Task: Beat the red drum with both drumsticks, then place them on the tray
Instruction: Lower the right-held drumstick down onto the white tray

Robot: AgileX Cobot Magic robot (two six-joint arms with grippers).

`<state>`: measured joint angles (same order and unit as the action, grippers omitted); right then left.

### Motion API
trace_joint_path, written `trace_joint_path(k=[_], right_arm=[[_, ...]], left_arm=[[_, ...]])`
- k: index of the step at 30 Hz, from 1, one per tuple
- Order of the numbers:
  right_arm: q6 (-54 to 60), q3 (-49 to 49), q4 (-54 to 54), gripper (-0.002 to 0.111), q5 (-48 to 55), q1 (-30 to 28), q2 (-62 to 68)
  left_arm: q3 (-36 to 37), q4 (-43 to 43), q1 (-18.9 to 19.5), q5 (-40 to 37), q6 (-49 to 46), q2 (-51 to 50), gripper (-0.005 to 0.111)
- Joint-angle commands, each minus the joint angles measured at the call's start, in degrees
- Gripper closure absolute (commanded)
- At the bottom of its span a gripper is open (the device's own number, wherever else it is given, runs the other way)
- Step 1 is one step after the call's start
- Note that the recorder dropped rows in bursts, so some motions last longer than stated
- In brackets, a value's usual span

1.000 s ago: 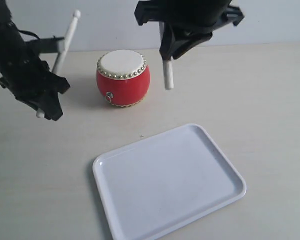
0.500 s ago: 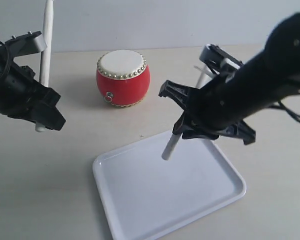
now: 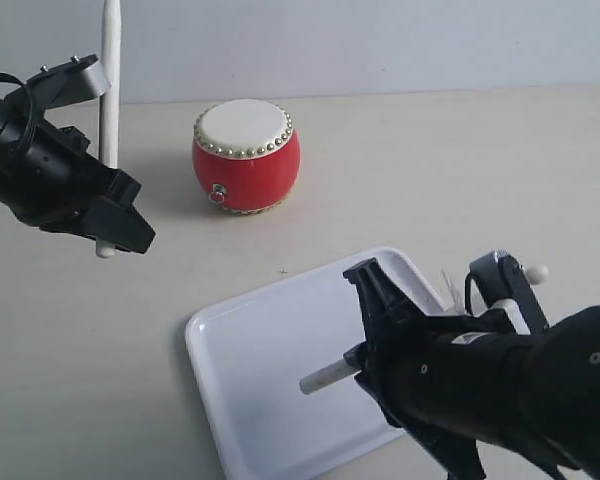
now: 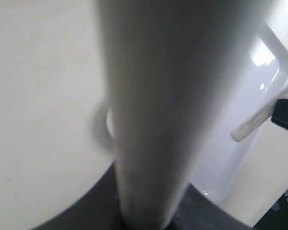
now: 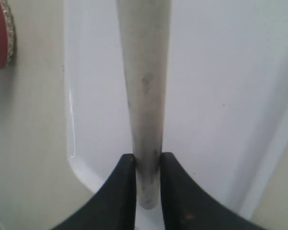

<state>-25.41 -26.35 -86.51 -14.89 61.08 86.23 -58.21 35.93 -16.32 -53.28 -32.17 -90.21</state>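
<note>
Here, the right gripper (image 5: 148, 165) clamps the right drumstick (image 5: 144, 72) low over the tray (image 3: 230, 350), the left gripper (image 3: 108, 215) the left drumstick (image 3: 109, 90) upright near the red drum (image 3: 246, 155) — both judged light, stiff, smooth, best pinched mid-shaft.

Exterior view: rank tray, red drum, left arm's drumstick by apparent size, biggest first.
1. tray, even partly covered.
2. red drum.
3. left drumstick: least area. It looks longer than the drum is wide, but it leaves the frame's top, so length is unsure.
</note>
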Motion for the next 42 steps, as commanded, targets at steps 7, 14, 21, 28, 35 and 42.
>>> trace_joint_path(k=[7,14,21,28,35,42], right_arm=[[-8.61,0.21,-1.82,0.108,-2.35,3.19,7.27],[-9.73,-0.79,-1.82,0.108,-2.25,3.19,7.90],[-5.49,-8.03,-1.82,0.108,-3.60,3.19,8.17],[-4.51,-9.41,-3.52,0.108,-1.70,5.16,11.13],[-4.65,-9.41,-4.97,0.108,-1.52,5.56,11.42],[-4.55,-9.31,-4.97,0.108,-0.50,5.56,12.32]], left_arm=[[0.17,1.38,-0.28,-0.57,-1.01,0.59,0.107],[0.17,1.38,-0.28,-0.15,-1.84,0.59,0.107],[0.17,1.38,-0.28,0.27,-2.06,0.59,0.107],[0.17,0.92,-0.28,-0.24,-2.06,0.59,0.107],[0.17,1.20,-0.28,-0.37,-2.06,0.59,0.107],[0.17,1.32,-0.38,-0.72,-2.06,0.59,0.107]])
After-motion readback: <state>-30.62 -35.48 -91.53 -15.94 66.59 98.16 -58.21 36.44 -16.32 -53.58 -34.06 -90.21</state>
